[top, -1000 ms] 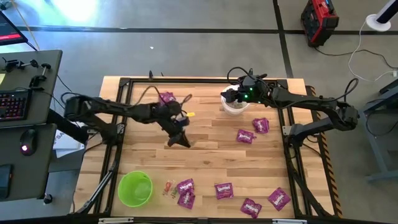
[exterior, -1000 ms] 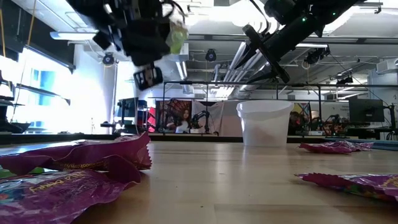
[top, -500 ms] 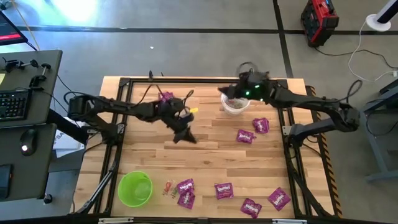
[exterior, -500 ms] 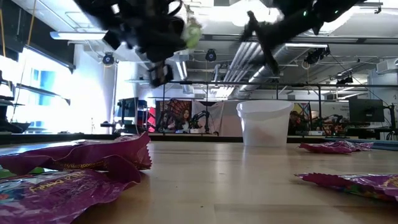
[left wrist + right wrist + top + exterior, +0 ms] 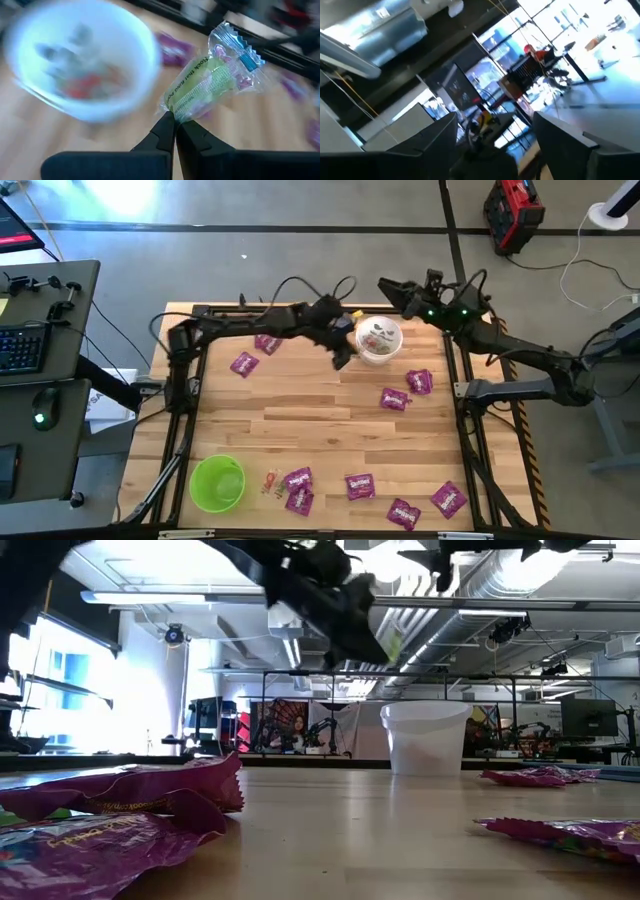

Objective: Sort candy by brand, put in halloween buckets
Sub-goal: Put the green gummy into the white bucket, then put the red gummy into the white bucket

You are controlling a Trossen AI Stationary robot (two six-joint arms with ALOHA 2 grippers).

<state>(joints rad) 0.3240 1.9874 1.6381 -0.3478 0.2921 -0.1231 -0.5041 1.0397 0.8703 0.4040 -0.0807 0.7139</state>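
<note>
**A Green Sweet Held Next to the White Pail**

The lime green bucket (image 5: 217,483) is seen in the near left corner of the table (image 5: 300,415), close to the edge. A wide bare stretch of wood is left in the middle. Purple packets (image 5: 359,486) are spread along the near edge, and more are found near the far left and right.

The left gripper (image 5: 343,352) is held just beside the white bucket (image 5: 379,342). Its fingers (image 5: 165,131) are pinched shut on a clear-wrapped green sweet (image 5: 210,82). On the wrapper, "Rock" and "RING" can be read; the rest is too blurry.

Small sweets are seen inside the white bucket, but they cannot be told apart.

The right gripper (image 5: 385,283) is lifted past the far table edge, beyond the white bucket. Its fingers (image 5: 567,135) are spread wide and nothing is held.
</note>
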